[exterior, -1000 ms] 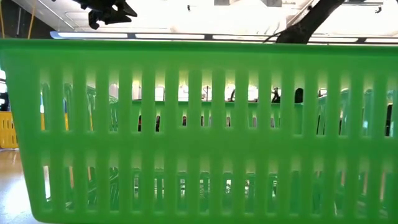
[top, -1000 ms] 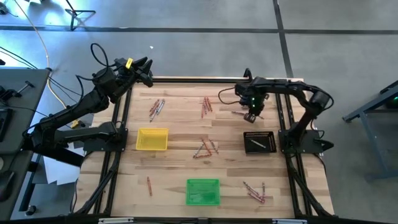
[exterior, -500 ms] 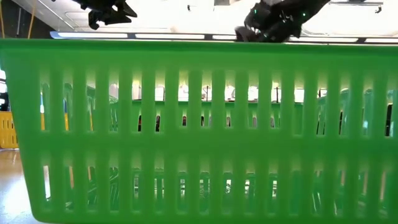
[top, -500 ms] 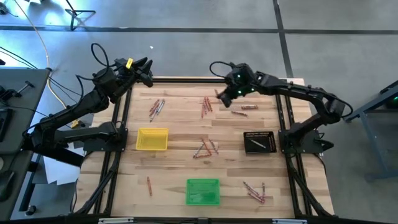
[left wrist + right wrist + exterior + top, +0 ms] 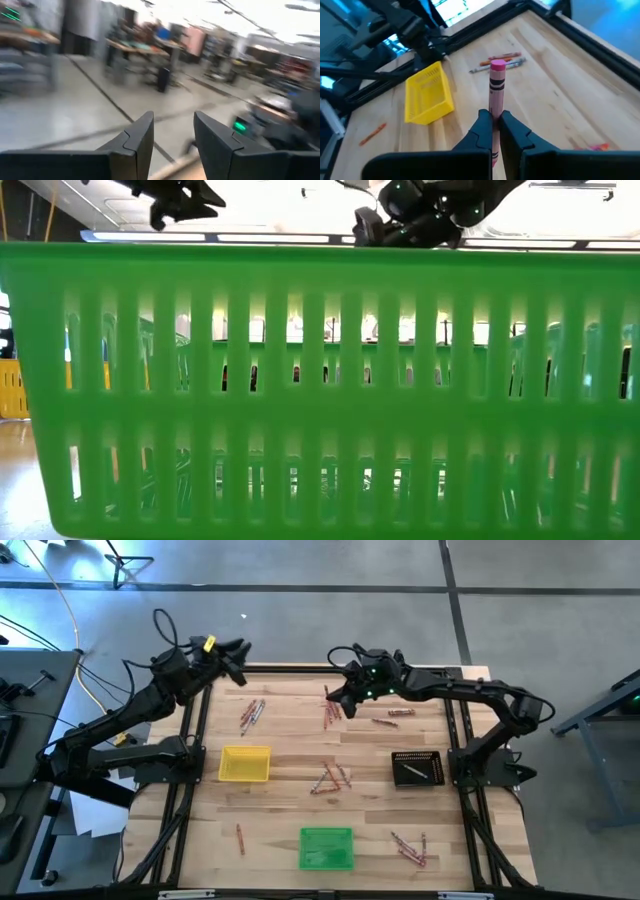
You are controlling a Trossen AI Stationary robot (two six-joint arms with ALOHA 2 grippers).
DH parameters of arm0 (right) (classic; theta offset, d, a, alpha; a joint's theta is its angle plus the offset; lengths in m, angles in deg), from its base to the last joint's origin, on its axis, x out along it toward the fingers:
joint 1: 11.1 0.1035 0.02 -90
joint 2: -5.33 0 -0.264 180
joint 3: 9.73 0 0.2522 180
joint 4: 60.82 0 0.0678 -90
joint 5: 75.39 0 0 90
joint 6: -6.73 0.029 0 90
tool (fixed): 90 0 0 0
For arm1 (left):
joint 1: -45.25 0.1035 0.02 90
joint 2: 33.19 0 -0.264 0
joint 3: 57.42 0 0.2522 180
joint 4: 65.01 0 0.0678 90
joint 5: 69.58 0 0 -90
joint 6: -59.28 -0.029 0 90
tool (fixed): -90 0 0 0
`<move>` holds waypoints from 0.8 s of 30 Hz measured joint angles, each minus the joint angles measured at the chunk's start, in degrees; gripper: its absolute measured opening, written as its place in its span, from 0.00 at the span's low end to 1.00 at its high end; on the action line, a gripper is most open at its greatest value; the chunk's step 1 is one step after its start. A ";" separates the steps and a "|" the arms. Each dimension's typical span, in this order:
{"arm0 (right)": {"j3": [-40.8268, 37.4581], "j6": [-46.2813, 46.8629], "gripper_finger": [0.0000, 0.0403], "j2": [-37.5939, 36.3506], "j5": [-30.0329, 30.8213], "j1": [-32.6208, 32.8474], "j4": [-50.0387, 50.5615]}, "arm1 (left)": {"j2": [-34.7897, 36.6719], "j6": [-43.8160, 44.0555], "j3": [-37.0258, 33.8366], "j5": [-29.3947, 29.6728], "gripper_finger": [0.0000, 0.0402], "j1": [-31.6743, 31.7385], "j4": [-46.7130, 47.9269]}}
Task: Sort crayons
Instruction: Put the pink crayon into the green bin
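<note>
My right gripper is shut on a pink-red crayon above the far middle of the table; it also shows in the high view and the low view. Loose crayons lie flat on the wood in small groups: far left, far middle, far right, centre, near right, and one alone near left. My left gripper is open and empty, held high over the far left corner. My right gripper pinches the crayon's middle between its two fingers. The crayon stands across the fingertips, its flat end sticking up out of the grip. It is lifted clear of the table.
A yellow tray sits at the left, a green tray at the near middle, a black tray at the right. The green tray's slotted wall fills the low view. A black frame edges the table.
My right gripper has risen from the far-right crayons and gone toward the table's left along the far edge, carrying the crayon, and now stands over the far middle group.
</note>
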 joint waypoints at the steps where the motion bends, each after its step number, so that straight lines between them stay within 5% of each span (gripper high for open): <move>1: 0.00 -0.02 0.00 0.00 0.02 0.20 -1.10 | -0.20 0.72 0.00 -2.41 0.31 0.00 1.49; 9: 0.00 -0.18 0.00 -0.04 -0.37 1.09 -3.85 | -9.43 3.87 0.00 -9.72 0.31 -2.63 1.39; 14: 0.00 0.42 0.00 -0.13 -8.67 1.92 4.28 | -14.84 4.91 -0.04 -9.83 0.31 -3.96 -1.81; 19: -0.02 -0.68 0.00 -0.31 -16.43 2.09 13.97 | -14.28 5.90 -0.04 -5.62 0.31 -3.91 -2.19; 24: -0.02 1.89 0.00 -0.33 -16.34 7.72 15.52 | -10.67 4.20 -0.02 -4.02 0.31 -3.91 -0.57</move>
